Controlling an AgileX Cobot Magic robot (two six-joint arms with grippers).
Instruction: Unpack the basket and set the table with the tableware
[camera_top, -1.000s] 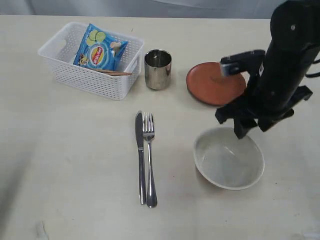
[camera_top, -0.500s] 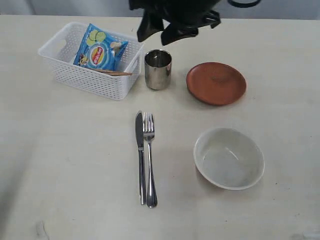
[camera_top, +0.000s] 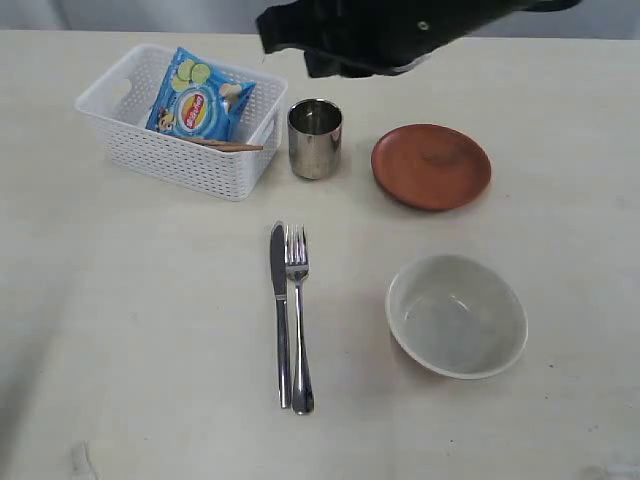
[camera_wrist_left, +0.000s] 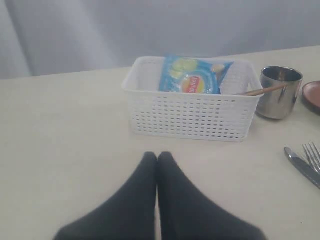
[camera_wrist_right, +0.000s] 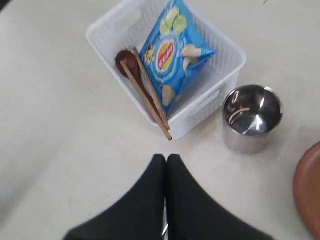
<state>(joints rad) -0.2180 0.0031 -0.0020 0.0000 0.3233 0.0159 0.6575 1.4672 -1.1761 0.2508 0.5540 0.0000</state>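
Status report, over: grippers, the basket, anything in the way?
Left gripper shut, empty. Right gripper shut, empty, over the table by the basket. Spoon and chopsticks in basket, not yet unpacked. Chip bag right beside them.

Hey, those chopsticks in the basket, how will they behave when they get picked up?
The chopsticks look thin and rigid, so probably stiff and light. They lie loose side by side, so one may well slip free. Their tips poke over the basket rim, so lifting could drag there.
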